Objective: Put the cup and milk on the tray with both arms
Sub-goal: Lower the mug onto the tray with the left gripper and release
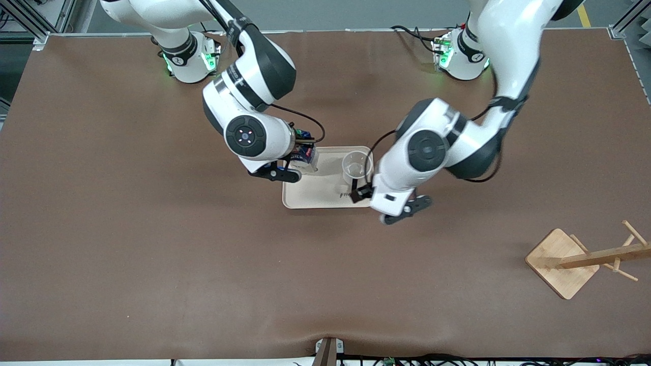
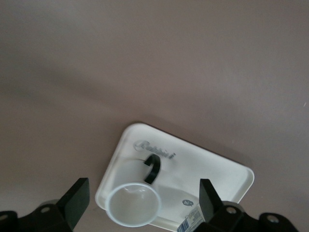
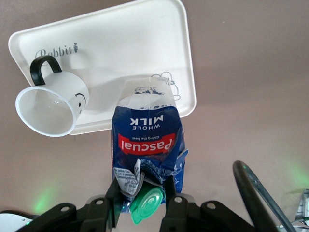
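Note:
The cream tray (image 1: pixel 320 190) lies in the middle of the table. The white cup (image 1: pixel 356 168) stands upright on the tray at the left arm's end, and its black handle shows in the left wrist view (image 2: pixel 133 205). My left gripper (image 1: pixel 360 190) is moving away from the cup, above it, with its fingers (image 2: pixel 77 195) spread wide, touching nothing. My right gripper (image 3: pixel 143 193) is shut on the top of the blue milk carton (image 3: pixel 147 140), beside its green cap. The carton (image 1: pixel 303 155) is held tilted at the tray's corner toward the right arm's end. The cup's smiley face shows in the right wrist view (image 3: pixel 53 104).
A wooden rack with pegs on a square base (image 1: pixel 564 262) stands toward the left arm's end of the table, nearer to the front camera than the tray. Brown tabletop (image 1: pixel 152 244) surrounds the tray.

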You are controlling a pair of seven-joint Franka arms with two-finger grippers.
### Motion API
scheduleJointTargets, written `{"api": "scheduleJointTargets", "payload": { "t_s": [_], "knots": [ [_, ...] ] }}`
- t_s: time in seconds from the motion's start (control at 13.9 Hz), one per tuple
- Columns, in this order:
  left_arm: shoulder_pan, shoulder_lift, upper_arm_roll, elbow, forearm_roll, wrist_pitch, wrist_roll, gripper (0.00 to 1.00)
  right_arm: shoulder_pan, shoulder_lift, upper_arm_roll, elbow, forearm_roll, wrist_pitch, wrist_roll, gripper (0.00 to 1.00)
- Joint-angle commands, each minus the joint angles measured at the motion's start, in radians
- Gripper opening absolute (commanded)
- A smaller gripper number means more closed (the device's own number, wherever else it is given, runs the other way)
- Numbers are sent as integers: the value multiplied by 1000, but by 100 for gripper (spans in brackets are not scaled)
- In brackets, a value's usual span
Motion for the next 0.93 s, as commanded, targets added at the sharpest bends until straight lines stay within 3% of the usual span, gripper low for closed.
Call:
{"api": "scheduleJointTargets", "payload": {
  "t_s": [0.0,0.29,0.57,0.65,0.72,0.86],
  "knots": [
    [82,-91,1,-25,21,-78,78,100,20,32,-12,36,14,-8,13,0],
    [214,-167,1,-27,22,-136,221,100,69,63,-12,32,-88,47,13,0],
    [301,-214,1,-25,22,-138,300,100,77,74,-12,29,-86,69,17,0],
    [323,-217,1,-25,22,-136,327,100,77,74,-12,29,-89,67,20,5],
    [346,-227,1,-25,22,-136,356,100,74,74,-12,27,-91,66,20,97],
    [389,-254,1,-27,22,-141,417,100,88,74,-13,29,-97,67,20,100]
  ]
}}
